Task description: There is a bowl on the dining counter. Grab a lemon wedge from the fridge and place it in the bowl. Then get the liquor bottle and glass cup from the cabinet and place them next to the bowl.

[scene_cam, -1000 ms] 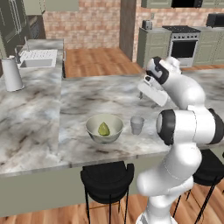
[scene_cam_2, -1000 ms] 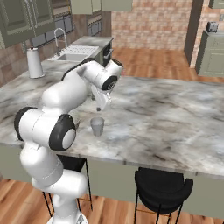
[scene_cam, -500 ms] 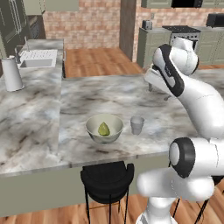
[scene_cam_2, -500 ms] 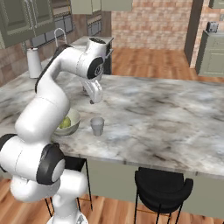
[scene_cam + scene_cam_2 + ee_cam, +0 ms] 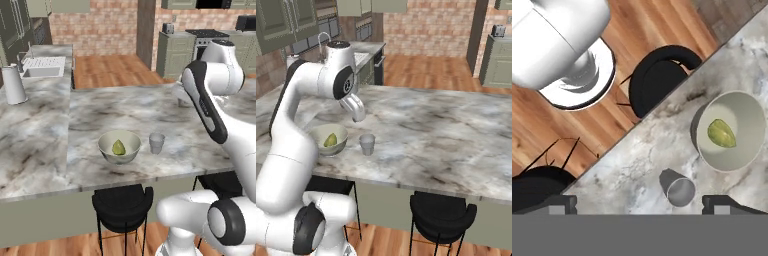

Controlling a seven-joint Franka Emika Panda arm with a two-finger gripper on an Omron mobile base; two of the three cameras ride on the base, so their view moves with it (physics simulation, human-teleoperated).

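Stools: a black stool [image 5: 122, 202] stands below the counter's near edge.
Bowl: the bowl [image 5: 119, 146] sits near the marble counter's [image 5: 165, 110] near edge, lemon wedge [image 5: 118, 147] inside.
Glass cup: the glass cup [image 5: 156, 143] stands just beside the bowl.
Gripper: the gripper [image 5: 639, 202] is above them, jaws wide apart and empty.
Far: bare marble lies behind.

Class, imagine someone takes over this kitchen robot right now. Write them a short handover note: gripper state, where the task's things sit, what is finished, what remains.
Gripper: open, holding nothing, raised above the dining counter and looking down on the glass cup.
Bowl: on the counter near its front edge, with the lemon wedge inside.
Glass cup: upright on the counter beside the bowl, apart from it.
Done: lemon wedge in the bowl, glass cup placed next to it.
Left: there is no liquor bottle by the bowl yet; it is to be fetched from the cabinet and set next to the bowl.
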